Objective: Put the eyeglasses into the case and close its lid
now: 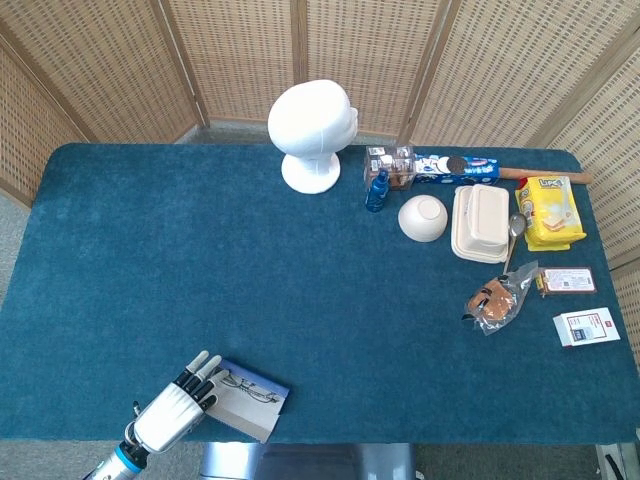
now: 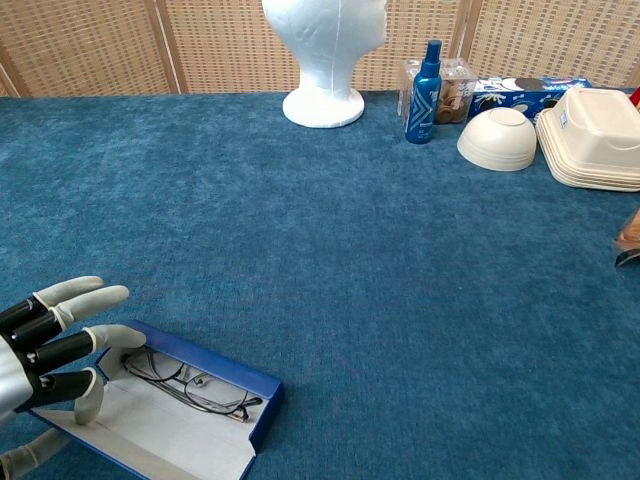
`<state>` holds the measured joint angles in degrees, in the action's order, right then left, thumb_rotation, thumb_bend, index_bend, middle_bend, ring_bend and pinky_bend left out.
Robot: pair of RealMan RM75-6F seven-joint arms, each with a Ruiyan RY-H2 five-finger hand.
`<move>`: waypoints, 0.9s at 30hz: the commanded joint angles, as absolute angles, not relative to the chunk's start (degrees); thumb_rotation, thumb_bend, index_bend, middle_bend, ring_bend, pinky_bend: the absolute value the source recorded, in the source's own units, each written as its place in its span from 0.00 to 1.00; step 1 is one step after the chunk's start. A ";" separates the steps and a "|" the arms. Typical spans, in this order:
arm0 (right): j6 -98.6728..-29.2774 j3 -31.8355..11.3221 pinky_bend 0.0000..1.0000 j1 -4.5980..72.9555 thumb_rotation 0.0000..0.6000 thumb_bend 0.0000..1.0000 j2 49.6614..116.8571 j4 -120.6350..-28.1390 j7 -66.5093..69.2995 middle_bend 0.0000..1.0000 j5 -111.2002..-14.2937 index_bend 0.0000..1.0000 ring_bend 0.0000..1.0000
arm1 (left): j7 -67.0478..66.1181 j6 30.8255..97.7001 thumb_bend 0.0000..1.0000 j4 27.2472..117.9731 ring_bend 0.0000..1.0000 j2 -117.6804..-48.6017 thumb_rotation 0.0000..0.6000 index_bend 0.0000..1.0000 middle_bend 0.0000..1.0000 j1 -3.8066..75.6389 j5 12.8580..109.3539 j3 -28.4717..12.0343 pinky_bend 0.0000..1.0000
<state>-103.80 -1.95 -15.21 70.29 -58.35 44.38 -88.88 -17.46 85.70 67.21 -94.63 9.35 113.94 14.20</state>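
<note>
Here, at the near edge of the blue-covered counter (image 2: 330, 300), my left hand (image 2: 35, 350) rests at the left end of the open eyeglass case (image 2: 175, 415), my fingers (image 2: 85, 297) spread apart and gripping nothing; the lower ones touch the case's left end, the upper ones reach out over the cloth. The case is blue outside and pale inside, lying flat with its lid (image 2: 150, 440) folded open toward me. The eyeglasses (image 2: 185, 380) lie folded inside it, along the far blue wall, thin dark wire frames on the pale lining. From the head view the same hand (image 1: 175, 410) shows at the bottom left, the case (image 1: 250, 400) just to its right at the counter's front edge. My right hand is in neither view.

Further out the cloth runs bare through the middle. On the right side sits a crinkled clear snack bag (image 1: 495, 300), then a small dark packet (image 1: 568, 280) and a white card box (image 1: 586, 327). Beyond these lie a metal spoon (image 1: 514, 235), a yellow snack bag (image 1: 548, 212), a white clamshell food container (image 2: 592, 135) and an upturned white bowl (image 2: 497, 138). At the far edge stand a blue spray bottle (image 2: 426, 80), a clear jar (image 2: 455, 88), a blue cookie box (image 2: 525, 92) and the white foam mannequin head (image 2: 325, 50).
</note>
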 commanded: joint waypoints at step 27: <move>-103.18 -2.44 0.19 -15.83 0.76 0.24 70.38 -58.20 44.79 0.17 -87.70 0.00 0.00 | 0.06 83.55 0.38 71.50 0.00 -96.39 1.00 0.53 0.19 11.34 103.73 8.15 0.07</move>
